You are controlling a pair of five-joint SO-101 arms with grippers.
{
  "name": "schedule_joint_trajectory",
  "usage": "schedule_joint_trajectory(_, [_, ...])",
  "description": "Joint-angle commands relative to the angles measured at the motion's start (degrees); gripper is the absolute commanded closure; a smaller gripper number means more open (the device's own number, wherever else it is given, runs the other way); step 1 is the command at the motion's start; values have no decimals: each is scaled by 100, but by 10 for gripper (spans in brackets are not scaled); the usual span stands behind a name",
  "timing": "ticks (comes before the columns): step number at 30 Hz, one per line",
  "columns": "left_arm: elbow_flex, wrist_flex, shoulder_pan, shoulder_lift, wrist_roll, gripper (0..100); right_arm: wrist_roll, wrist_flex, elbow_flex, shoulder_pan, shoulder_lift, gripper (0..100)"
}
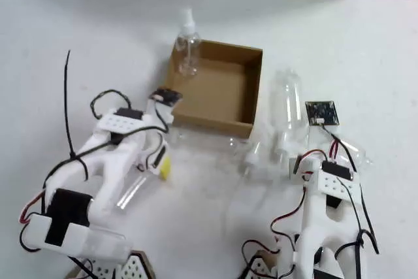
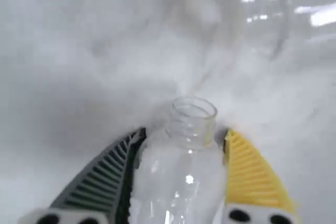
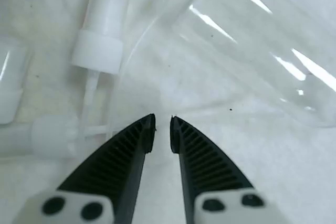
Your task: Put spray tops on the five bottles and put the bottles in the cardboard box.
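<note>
My left gripper [image 2: 184, 134] was clenched on a clear plastic bottle with no top [image 2: 181, 182]. Its open neck stuck out between the grey and yellow fingers [image 2: 252, 177], low over the white desk [image 1: 366, 50] near the brown cardboard box [image 1: 212, 121]. My right gripper [image 3: 161, 124] held nothing, jaws nearly together with a thin gap. It sat just beside a white spray top [image 3: 102, 40] and a clear bottle lying on its side [image 3: 252, 51]. One clear capped bottle [image 1: 188, 44] stood upright at the box's far left corner.
</note>
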Motion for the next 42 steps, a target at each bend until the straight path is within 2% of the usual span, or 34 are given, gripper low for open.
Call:
schedule_joint_trajectory(1, [-176,-316,-444,-338,475,751,62,-101,-26,-31,-57,967])
schedule_joint_trajectory(5, [114,-352,-462,-848,457,755,62,-101,-26,-31,-57,967])
schedule_joint_trajectory(12, [299,-308,-453,-1235,-422,753,62,-101,-26,-31,-57,967])
schedule_joint_trajectory(18, [325,-308,-488,-1226,-510,630,62,-101,-26,-31,-57,967])
schedule_joint_trajectory(21, [360,-352,-488,-1226,-536,622,62,-101,-26,-31,-57,967])
schedule_joint_trajectory(27, [378,-360,-453,-1226,-1354,623,62,-101,-26,-31,-57,967])
schedule_joint_trajectory(32, [369,-360,-444,-1086,-2312,623,62,-92,-26,-31,-57,967])
schedule_joint_trajectory(38, [9,-316,-470,-567,-2409,628,62,-84,-26,-22,-57,967])
schedule_joint_trajectory(42, [-88,-360,-418,-330,-2462,713,62,-84,-26,-22,-57,967])
